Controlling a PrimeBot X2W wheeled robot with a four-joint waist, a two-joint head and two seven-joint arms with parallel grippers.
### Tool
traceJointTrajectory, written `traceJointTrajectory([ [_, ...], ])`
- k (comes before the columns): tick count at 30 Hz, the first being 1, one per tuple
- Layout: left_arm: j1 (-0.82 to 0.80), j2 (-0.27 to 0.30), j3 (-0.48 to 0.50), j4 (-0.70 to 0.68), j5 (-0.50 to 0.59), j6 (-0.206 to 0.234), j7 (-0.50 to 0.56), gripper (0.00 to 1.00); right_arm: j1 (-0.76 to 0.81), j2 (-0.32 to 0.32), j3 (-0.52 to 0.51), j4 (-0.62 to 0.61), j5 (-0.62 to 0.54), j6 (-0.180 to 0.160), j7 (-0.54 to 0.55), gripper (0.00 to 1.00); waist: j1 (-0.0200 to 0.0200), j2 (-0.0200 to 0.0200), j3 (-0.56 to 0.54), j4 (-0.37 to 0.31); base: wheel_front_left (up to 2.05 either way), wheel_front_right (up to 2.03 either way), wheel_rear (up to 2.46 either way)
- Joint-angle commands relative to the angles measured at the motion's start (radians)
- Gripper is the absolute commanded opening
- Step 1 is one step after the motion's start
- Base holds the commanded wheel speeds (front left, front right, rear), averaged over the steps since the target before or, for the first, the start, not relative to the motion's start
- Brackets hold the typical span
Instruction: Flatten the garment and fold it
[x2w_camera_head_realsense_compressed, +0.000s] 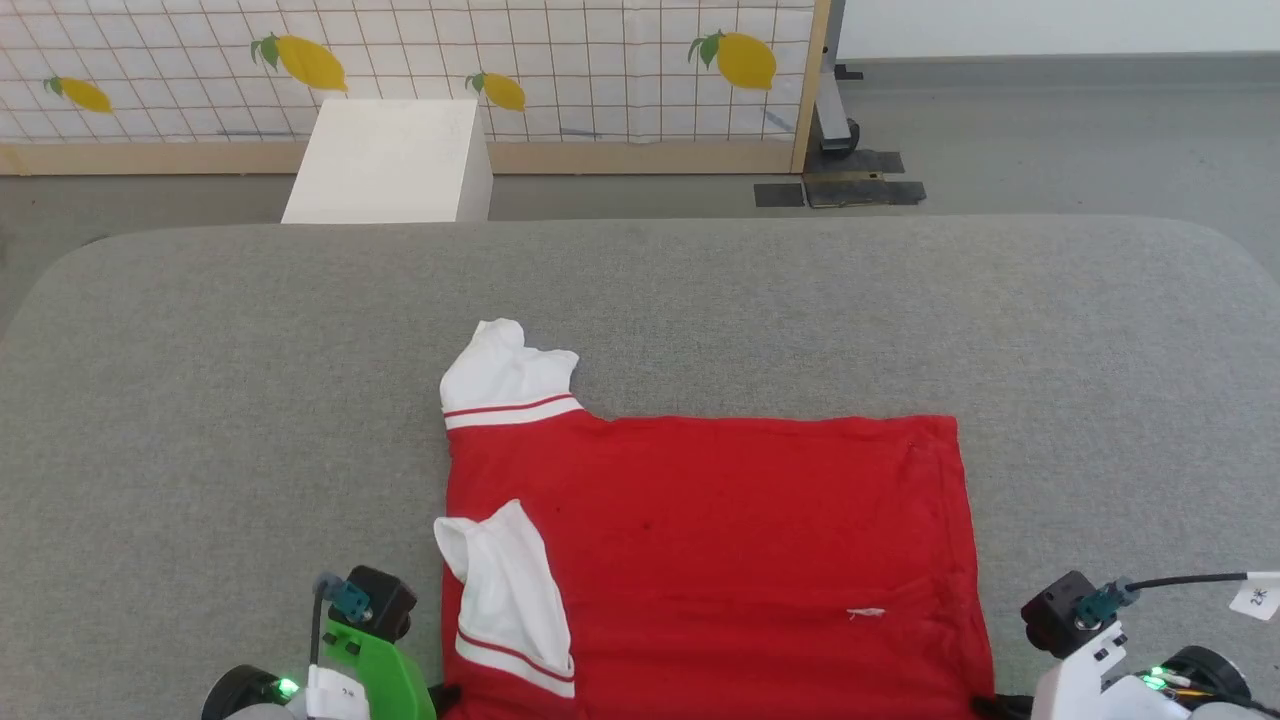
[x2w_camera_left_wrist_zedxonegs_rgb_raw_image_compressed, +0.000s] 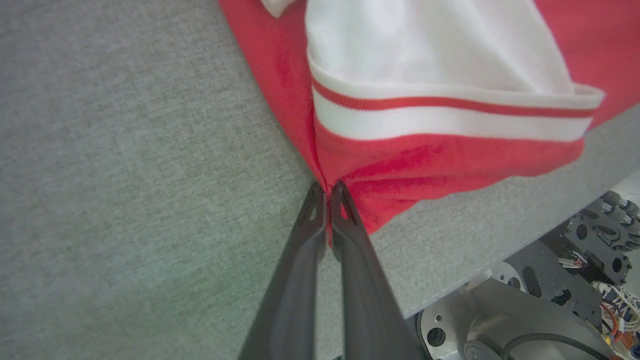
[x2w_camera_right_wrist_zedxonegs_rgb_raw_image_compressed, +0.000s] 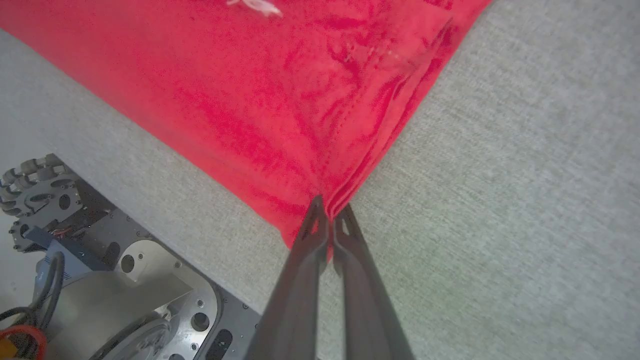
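The garment (x2w_camera_head_realsense_compressed: 720, 560), a red T-shirt with white sleeves edged in red stripes, lies spread sideways on the grey table (x2w_camera_head_realsense_compressed: 200, 400). One sleeve (x2w_camera_head_realsense_compressed: 505, 375) points away at the far left; the other sleeve (x2w_camera_head_realsense_compressed: 510, 600) is folded onto the red body. A small white logo (x2w_camera_head_realsense_compressed: 865, 612) shows near the front. My left gripper (x2w_camera_left_wrist_zedxonegs_rgb_raw_image_compressed: 327, 190) is shut on the garment's near left corner (x2w_camera_left_wrist_zedxonegs_rgb_raw_image_compressed: 360, 200). My right gripper (x2w_camera_right_wrist_zedxonegs_rgb_raw_image_compressed: 330, 207) is shut on the near right corner (x2w_camera_right_wrist_zedxonegs_rgb_raw_image_compressed: 320, 190), where the fabric bunches into folds.
A white box (x2w_camera_head_realsense_compressed: 395, 160) stands on the floor behind the table, before a tiled lemon-print screen (x2w_camera_head_realsense_compressed: 400, 60) with a wooden frame. The table's near edge (x2w_camera_left_wrist_zedxonegs_rgb_raw_image_compressed: 450, 295) runs just behind both grippers, with my wheeled base (x2w_camera_right_wrist_zedxonegs_rgb_raw_image_compressed: 100, 280) below it. Bare grey table surrounds the shirt.
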Motion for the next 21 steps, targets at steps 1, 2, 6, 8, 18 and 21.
traceJointTrajectory([
  [1,0.017,-0.001,0.001,0.017,-0.004,0.005,-0.011,0.93,0.018,0.015,-0.02,0.003,-0.018,-0.002,0.0,0.57,0.0,0.0,-0.002,0.001,0.0,0.0,0.0],
  [2,0.02,-0.006,0.005,0.019,-0.003,0.01,-0.026,1.0,0.026,0.027,-0.037,-0.001,-0.026,-0.002,-0.008,1.0,0.0,0.0,-0.007,0.0,0.0,0.0,0.0],
  [6,0.025,0.006,0.022,-0.025,0.015,0.03,-0.077,1.0,0.058,0.052,-0.132,-0.038,-0.067,-0.002,-0.071,1.0,0.0,0.0,-0.029,0.002,0.0,0.0,0.0],
  [8,0.03,0.021,0.053,-0.066,-0.001,0.04,-0.108,1.0,0.082,0.065,-0.199,-0.069,-0.091,-0.002,-0.108,1.0,0.0,0.0,-0.038,0.005,0.0,0.0,0.0],
  [18,-0.161,0.114,0.171,-0.151,0.143,0.121,-0.226,1.0,0.184,0.289,-0.591,-0.256,-0.342,-0.002,-0.287,1.0,0.0,0.0,-0.022,-0.009,0.0,0.0,0.0],
  [21,-0.247,0.114,0.176,-0.128,0.199,0.129,-0.221,1.0,0.196,0.374,-0.673,-0.307,-0.415,-0.002,-0.329,1.0,0.0,0.0,0.0,-0.029,0.0,0.0,0.0],
])
